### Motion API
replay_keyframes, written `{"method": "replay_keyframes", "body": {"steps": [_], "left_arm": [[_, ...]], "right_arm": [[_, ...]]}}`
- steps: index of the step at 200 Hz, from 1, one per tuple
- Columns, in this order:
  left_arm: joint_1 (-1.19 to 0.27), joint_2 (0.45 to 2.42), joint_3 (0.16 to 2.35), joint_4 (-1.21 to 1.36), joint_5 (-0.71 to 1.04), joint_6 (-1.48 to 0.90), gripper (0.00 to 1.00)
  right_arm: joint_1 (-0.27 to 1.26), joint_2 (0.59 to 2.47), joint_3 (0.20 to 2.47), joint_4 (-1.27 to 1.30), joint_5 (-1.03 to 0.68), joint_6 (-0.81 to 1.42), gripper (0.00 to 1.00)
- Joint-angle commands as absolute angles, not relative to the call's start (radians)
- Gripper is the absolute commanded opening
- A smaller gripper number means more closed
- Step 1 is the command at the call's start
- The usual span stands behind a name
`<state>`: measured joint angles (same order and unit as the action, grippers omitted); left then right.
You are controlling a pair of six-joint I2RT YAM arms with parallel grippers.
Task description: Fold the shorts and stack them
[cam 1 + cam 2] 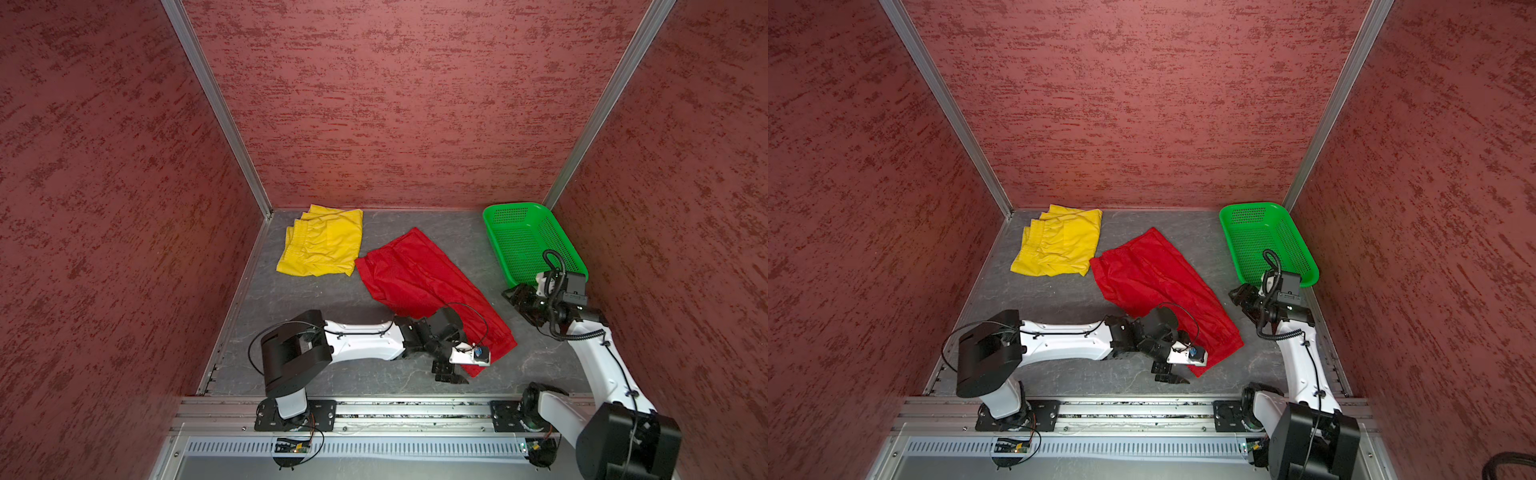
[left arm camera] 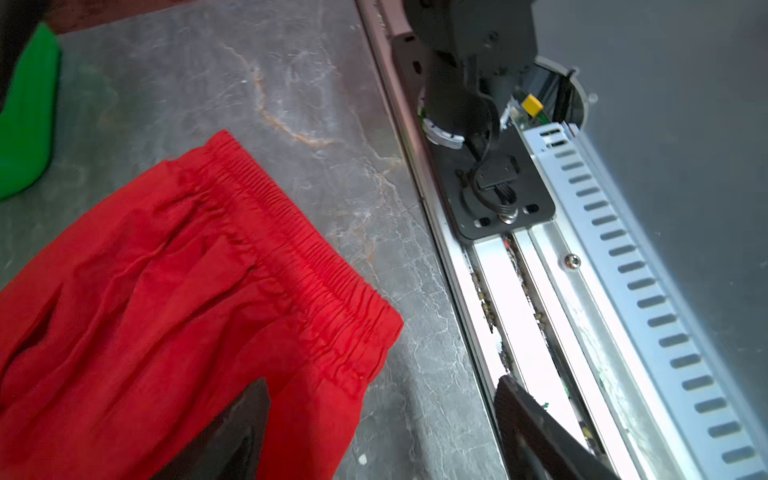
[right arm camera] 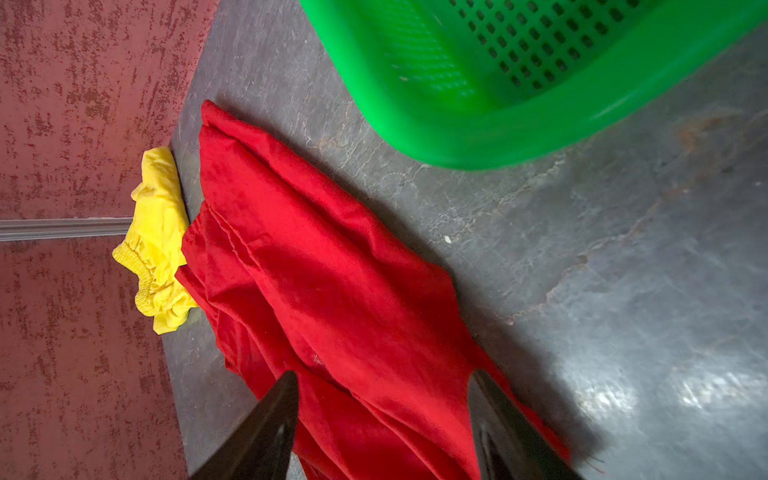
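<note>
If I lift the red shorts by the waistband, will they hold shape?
Probably floppy: the red shorts lie flat with soft creases, so they'd likely drape. Thin cloth, likely light. The gathered waistband looks thicker, probably the surest grip.

The right gripper [image 3: 384, 374] is holding its two dark fingers [image 3: 270, 428] spread apart, with nothing clamped between them. The red shorts [image 3: 332, 270] are lying in long loose folds on the grey marbled table [image 3: 623, 291], running under the gap between the fingers. The yellow shorts [image 3: 160, 237] are lying folded flat just beside the red pair's far end, near the red textured wall [image 3: 62, 124]. The green perforated basket [image 3: 457, 137] is resting near the red shorts, apart from them.
</note>
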<state>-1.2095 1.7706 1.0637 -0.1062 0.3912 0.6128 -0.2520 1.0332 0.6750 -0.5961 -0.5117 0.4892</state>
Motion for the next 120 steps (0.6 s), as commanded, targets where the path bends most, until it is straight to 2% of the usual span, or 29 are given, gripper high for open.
{"method": "replay_keyframes", "body": {"steps": [1, 43, 62, 68, 82, 99, 107, 120], "left_arm": [[-1.222, 1.837, 1.092, -0.032, 0.358, 0.73, 0.87], [-1.231, 1.937, 1.119, 0.056, 0.252, 0.757, 0.9], [-1.232, 1.96, 1.117, 0.087, 0.188, 0.753, 0.86], [-1.232, 1.963, 1.114, 0.103, 0.169, 0.748, 0.83], [-1.23, 1.968, 1.11, 0.127, 0.157, 0.732, 0.64], [-1.227, 1.981, 1.131, 0.118, 0.145, 0.681, 0.51], [-1.221, 1.983, 1.146, 0.108, 0.149, 0.64, 0.47], [-1.197, 1.978, 1.169, 0.103, 0.172, 0.53, 0.34]], "right_arm": [[-0.267, 1.02, 0.65, -0.569, -0.549, 0.493, 0.69], [-0.267, 1.016, 0.623, -0.553, -0.549, 0.524, 0.77], [-0.267, 0.994, 0.605, -0.574, -0.538, 0.511, 0.78], [-0.267, 0.987, 0.598, -0.58, -0.539, 0.504, 0.79], [-0.268, 0.968, 0.593, -0.612, -0.518, 0.499, 0.8], [-0.267, 0.945, 0.605, -0.653, -0.494, 0.498, 0.83], [-0.267, 0.931, 0.61, -0.667, -0.501, 0.507, 0.88], [-0.266, 0.9, 0.608, -0.67, -0.56, 0.538, 0.98]]}}
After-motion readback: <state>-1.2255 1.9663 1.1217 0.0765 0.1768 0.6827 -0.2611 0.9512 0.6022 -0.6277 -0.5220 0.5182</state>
